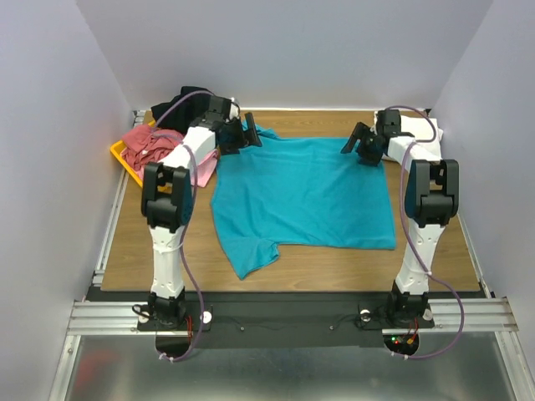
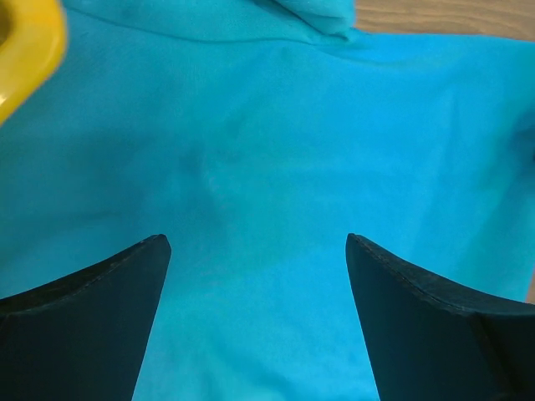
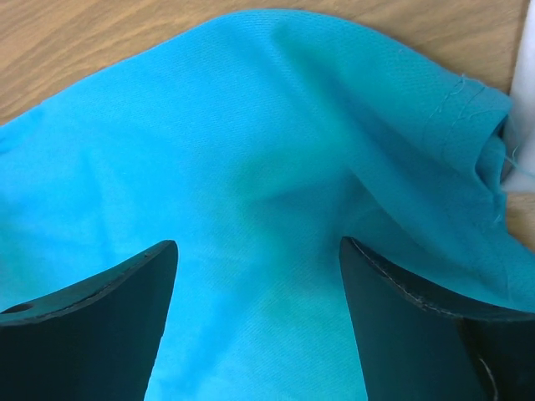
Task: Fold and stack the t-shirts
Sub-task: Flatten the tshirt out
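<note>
A teal-blue t-shirt [image 1: 301, 196] lies spread flat on the wooden table, one sleeve sticking out toward the front left. My left gripper [image 1: 249, 132] hovers open over the shirt's far left corner. In the left wrist view only teal cloth [image 2: 267, 167] shows between its spread fingertips [image 2: 257, 242]. My right gripper [image 1: 358, 146] stands open above the far right corner. A rumpled hem of the teal shirt [image 3: 468, 109] lies just beyond its fingertips [image 3: 257, 244]. Neither gripper holds anything.
A yellow tray [image 1: 121, 157] at the far left carries a dusty red shirt [image 1: 150, 142]. A pink one [image 1: 203, 170] and a black one [image 1: 188, 96] lie by it. Something white [image 1: 435, 134] sits behind the right arm. The tray's corner [image 2: 25, 50] shows beside my left gripper.
</note>
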Robot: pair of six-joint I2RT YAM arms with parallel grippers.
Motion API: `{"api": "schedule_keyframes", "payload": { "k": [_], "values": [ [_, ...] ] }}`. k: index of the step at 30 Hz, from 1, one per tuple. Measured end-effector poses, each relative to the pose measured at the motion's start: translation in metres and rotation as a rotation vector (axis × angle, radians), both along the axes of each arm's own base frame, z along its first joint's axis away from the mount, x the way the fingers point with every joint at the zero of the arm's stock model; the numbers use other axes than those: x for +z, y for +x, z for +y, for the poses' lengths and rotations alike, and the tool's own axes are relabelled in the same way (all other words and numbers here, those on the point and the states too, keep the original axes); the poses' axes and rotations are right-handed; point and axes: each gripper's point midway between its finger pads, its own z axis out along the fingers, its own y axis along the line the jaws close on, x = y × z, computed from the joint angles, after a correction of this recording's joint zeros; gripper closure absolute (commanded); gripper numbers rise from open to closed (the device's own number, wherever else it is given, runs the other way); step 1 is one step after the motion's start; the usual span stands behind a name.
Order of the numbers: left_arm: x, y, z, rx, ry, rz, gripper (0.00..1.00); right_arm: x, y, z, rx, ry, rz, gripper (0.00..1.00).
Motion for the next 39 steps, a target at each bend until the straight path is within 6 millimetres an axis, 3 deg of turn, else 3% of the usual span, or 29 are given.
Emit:
{"api": "schedule_keyframes", "payload": {
  "k": [2,5,7,9,10,12,14,18,21,24,27,32,36,39],
  "values": [
    [0.032,-0.013,0.008,0.013,0.025,-0.05,0.01,0.007,-0.002,0.001,0.005,0.006,-0.002,0.13],
    [0.084,-0.041,0.019,0.034,0.06,-0.16,0.01,0.04,-0.006,0.003,0.021,0.006,-0.053,0.13],
    [0.125,-0.081,0.026,0.052,0.085,-0.25,0.01,0.068,-0.012,0.004,0.03,0.005,-0.105,0.13],
    [0.143,-0.11,0.031,0.075,0.096,-0.309,0.01,0.105,-0.027,0.005,0.037,0.009,-0.173,0.13],
    [0.143,-0.133,0.035,0.093,0.104,-0.313,0.01,0.117,-0.036,0.006,0.04,0.011,-0.194,0.13],
    [0.131,-0.163,0.039,0.115,0.118,-0.295,0.01,0.135,-0.062,0.007,0.041,0.012,-0.23,0.13],
    [0.096,-0.198,0.043,0.12,0.161,-0.213,0.01,0.138,-0.087,0.007,0.039,0.011,-0.22,0.14],
    [0.015,-0.264,0.052,0.112,0.254,0.002,0.01,0.113,-0.14,-0.001,0.0,-0.024,-0.126,0.13],
    [-0.002,-0.306,0.059,0.117,0.251,0.072,0.01,0.084,-0.19,-0.011,-0.046,-0.072,-0.01,0.12],
    [0.012,-0.333,0.056,0.13,0.166,0.056,0.03,0.068,-0.231,-0.018,-0.078,-0.1,0.075,0.12],
    [0.016,-0.354,0.046,0.134,0.058,0.049,0.05,0.062,-0.242,-0.018,-0.099,-0.097,0.102,0.12],
    [-0.015,-0.398,0.046,0.118,0.041,0.174,0.07,0.055,-0.25,-0.017,-0.126,-0.079,0.147,0.12],
    [-0.027,-0.412,0.038,0.097,0.07,0.23,0.12,0.055,-0.25,-0.017,-0.137,-0.071,0.15,0.12],
    [-0.035,-0.417,0.036,0.096,0.1,0.258,0.23,0.058,-0.25,-0.017,-0.142,-0.067,0.143,0.12]
  ]
}}
